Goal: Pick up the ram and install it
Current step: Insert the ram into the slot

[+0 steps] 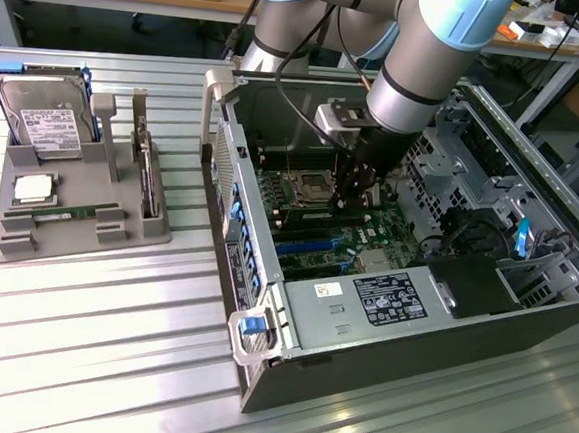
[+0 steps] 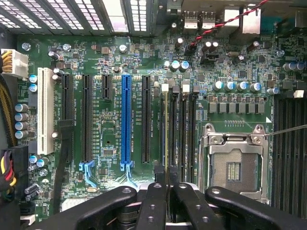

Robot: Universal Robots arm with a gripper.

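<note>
The ram (image 2: 166, 134) shows edge-on as a thin strip running out from between my fingers (image 2: 154, 206). My gripper (image 2: 168, 196) is shut on it. The strip lines up with the black memory slot nearest the blue expansion slot (image 2: 126, 120), beside the other memory slots (image 2: 184, 129). Whether it sits in the slot or just above it, I cannot tell. In the exterior view my gripper (image 1: 354, 204) reaches down into the open computer case (image 1: 357, 372), close over the motherboard and next to the empty CPU socket (image 1: 307, 188).
A grey tray (image 1: 77, 240) at the exterior view's left holds a hard drive (image 1: 47, 117), a square silver chip (image 1: 33, 188) and a green stick (image 1: 64, 215). The case walls, drive cage (image 1: 454, 169) and cables surround my gripper. The metal CPU socket (image 2: 235, 163) lies beside the slots.
</note>
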